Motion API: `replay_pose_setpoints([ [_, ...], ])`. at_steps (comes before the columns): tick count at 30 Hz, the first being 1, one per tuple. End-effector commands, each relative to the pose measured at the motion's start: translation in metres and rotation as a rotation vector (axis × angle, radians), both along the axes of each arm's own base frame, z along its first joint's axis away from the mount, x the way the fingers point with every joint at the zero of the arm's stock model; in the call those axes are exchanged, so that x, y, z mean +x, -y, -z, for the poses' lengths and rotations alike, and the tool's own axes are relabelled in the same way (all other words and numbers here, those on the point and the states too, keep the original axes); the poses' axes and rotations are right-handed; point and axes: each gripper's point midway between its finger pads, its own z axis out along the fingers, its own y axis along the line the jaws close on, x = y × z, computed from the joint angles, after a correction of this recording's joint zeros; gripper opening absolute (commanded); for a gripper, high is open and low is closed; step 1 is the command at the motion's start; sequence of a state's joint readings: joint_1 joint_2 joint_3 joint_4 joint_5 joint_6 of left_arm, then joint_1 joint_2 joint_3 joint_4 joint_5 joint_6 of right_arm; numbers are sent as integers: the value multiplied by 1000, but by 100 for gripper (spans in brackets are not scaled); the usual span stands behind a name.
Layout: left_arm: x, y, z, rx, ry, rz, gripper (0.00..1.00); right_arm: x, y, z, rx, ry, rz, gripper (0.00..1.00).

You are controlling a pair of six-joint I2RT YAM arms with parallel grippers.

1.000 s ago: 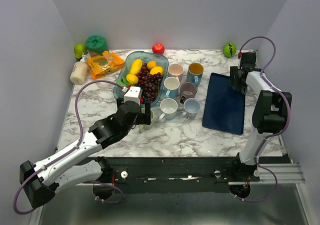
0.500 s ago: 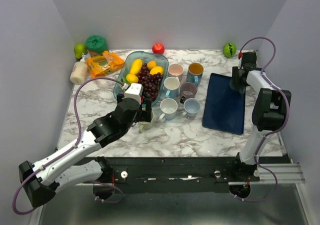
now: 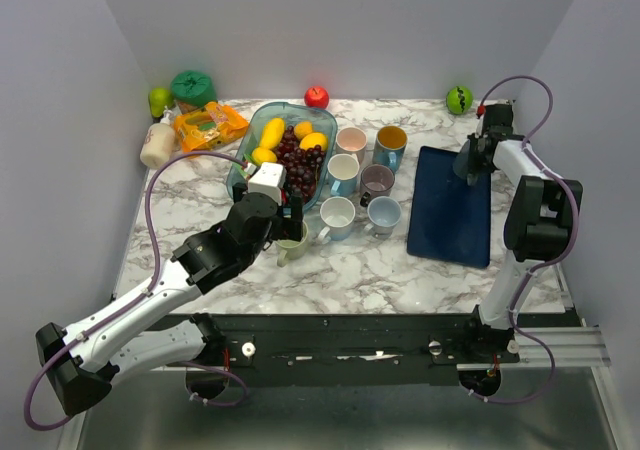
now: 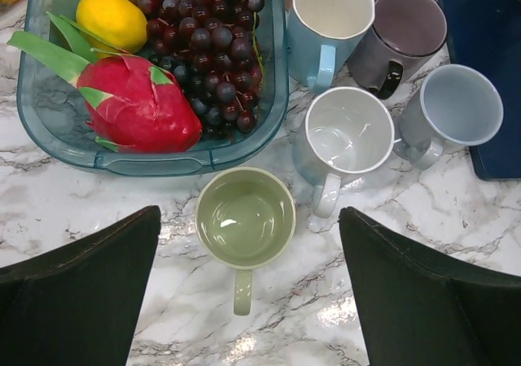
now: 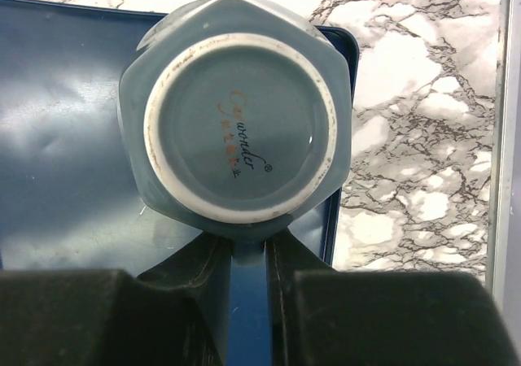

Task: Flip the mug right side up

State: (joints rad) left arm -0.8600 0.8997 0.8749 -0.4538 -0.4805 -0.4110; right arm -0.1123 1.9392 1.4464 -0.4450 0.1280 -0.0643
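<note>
One grey-blue mug (image 5: 240, 114) sits bottom-up on the blue mat (image 5: 65, 138), at the right side of the counter (image 3: 370, 270). My right pincer (image 5: 249, 256) is pinched onto its handle. My left pincer (image 4: 250, 220) hangs spread wide above an upright green mug (image 4: 244, 207), just beside the fruit tray (image 4: 163, 164).

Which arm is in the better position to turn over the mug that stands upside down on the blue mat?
Right. The right end effector grips the handle of the upside-down mug on the blue mat. The left end effector hangs open over an upright green mug, far across the table.
</note>
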Motion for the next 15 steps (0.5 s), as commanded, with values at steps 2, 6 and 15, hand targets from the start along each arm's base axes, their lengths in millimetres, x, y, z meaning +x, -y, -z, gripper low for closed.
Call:
replay_pose_setpoints([
  [2, 3, 2, -14, -26, 27, 7, 99, 3, -7, 10, 42, -24, -8, 1],
  [6, 3, 1, -12, -24, 26, 4, 99, 2, -7, 11, 45, -26, -9, 1],
  [15, 3, 4, -17, -39, 31, 13, 99, -3, -23, -23, 118, 66, -20, 1],
])
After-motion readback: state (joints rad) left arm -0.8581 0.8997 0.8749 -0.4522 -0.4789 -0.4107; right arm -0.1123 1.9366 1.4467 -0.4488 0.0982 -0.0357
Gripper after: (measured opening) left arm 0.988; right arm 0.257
